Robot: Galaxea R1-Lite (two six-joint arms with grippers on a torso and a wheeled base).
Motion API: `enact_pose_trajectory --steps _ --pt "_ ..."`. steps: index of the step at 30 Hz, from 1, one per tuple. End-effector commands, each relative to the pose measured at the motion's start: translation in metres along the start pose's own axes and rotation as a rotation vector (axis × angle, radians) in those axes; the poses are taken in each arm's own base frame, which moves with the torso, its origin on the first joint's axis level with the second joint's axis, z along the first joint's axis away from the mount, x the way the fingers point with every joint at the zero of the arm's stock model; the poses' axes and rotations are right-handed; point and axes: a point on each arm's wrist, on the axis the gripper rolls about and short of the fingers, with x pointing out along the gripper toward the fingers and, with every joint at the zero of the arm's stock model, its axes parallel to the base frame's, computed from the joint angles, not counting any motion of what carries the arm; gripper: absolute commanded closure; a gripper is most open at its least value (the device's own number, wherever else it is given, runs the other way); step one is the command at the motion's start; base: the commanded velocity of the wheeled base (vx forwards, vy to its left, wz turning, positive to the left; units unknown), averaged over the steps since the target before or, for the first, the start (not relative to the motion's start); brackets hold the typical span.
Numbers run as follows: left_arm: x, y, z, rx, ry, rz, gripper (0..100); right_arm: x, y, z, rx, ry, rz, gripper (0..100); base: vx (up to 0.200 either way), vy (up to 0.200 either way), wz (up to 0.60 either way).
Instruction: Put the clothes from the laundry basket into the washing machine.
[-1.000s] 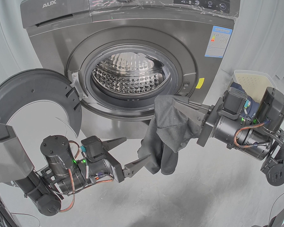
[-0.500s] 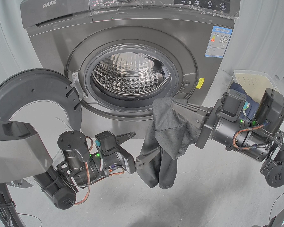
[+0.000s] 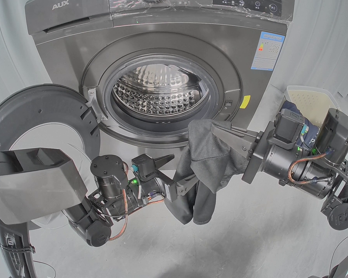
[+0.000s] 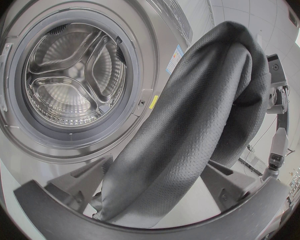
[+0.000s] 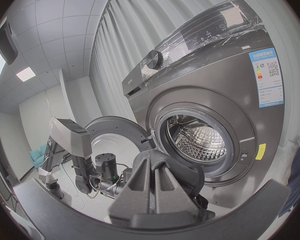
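The washing machine [image 3: 158,58] fills the upper middle of the head view. Its round door [image 3: 42,112] is swung fully open at the left of the frame, and its shiny perforated drum [image 3: 158,89] has no clothes in it. Just below and to the right of the drum opening, in the centre of the frame, a dark grey garment [image 3: 205,163] hangs in the air in front of the machine's lower front panel. Its upper end is bunched and its lower folds droop toward the grey floor [image 3: 236,236] without reaching it. The right tool [image 3: 216,130] comes in from the right of the frame and is pinched narrowly on the top of the garment; the right wrist view shows its two fingers [image 5: 141,180] pressed together with cloth between them. The left tool [image 3: 185,166] comes in from the lower left with its fingers spread wide. The hanging part of the garment passes between them, and the left wrist view shows cloth draped across the gap. At the right edge of the frame, beside the machine, stands the white laundry basket [image 3: 328,97] with dark blue clothing [image 3: 292,109] in it.
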Motion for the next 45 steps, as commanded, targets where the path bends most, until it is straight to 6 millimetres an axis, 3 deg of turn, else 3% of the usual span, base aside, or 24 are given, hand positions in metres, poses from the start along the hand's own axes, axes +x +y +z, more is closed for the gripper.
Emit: enact_pose_trajectory --steps 1,8,11,14,17,23,24,27,28,30,34,38,45 --pt "0.01 0.003 -0.008 0.013 -0.001 0.002 100 -0.002 0.0 -0.001 0.0 0.002 0.001 100 0.0 0.0 0.0" --pt "0.014 -0.003 0.001 0.033 -0.043 0.016 100 -0.003 0.0 -0.005 0.003 0.016 -0.003 100 0.0 0.0 0.0" --pt "0.009 -0.012 0.017 0.042 -0.077 -0.003 100 -0.001 0.0 -0.006 0.005 0.02 -0.003 100 0.0 0.0 0.0" --pt "-0.005 -0.021 0.037 0.05 -0.108 -0.012 100 0.001 -0.001 -0.009 0.007 0.032 -0.014 100 0.0 0.0 0.0" --pt "-0.026 -0.026 0.055 0.056 -0.13 -0.01 100 0.008 -0.01 -0.026 0.021 0.069 -0.097 100 0.0 0.0 0.0" --pt "-0.052 -0.024 0.072 0.065 -0.157 0.023 100 0.007 -0.002 -0.027 0.081 0.05 -0.086 100 0.0 0.0 0.0" --pt "-0.053 -0.022 0.072 0.065 -0.157 0.029 100 0.008 0.002 -0.027 0.085 0.049 -0.074 0 0.0 0.0 0.0" --pt "-0.052 -0.012 0.073 0.067 -0.17 0.058 100 -0.001 0.038 -0.036 0.157 0.098 0.027 0 0.0 0.0 0.0" --pt "-0.052 -0.012 0.073 0.067 -0.17 0.058 100 -0.001 0.038 -0.036 0.157 0.098 0.027 0 0.0 0.0 0.0" --pt "-0.052 -0.004 0.079 0.066 -0.194 0.077 100 -0.021 0.046 -0.059 0.175 0.216 0.045 0 0.0 0.0 0.0" --pt "-0.054 -0.005 0.088 0.04 -0.225 0.066 100 -0.041 0.047 -0.079 0.187 0.321 0.038 0 0.0 0.0 0.0" --pt "-0.059 -0.012 0.099 0.034 -0.258 0.035 100 -0.046 0.041 -0.085 0.189 0.352 0.004 0 0.0 0.0 0.0" --pt "-0.071 -0.024 0.11 0.034 -0.283 -0.021 100 -0.047 -0.001 -0.093 0.194 0.356 -0.163 0 0.0 0.0 0.0"
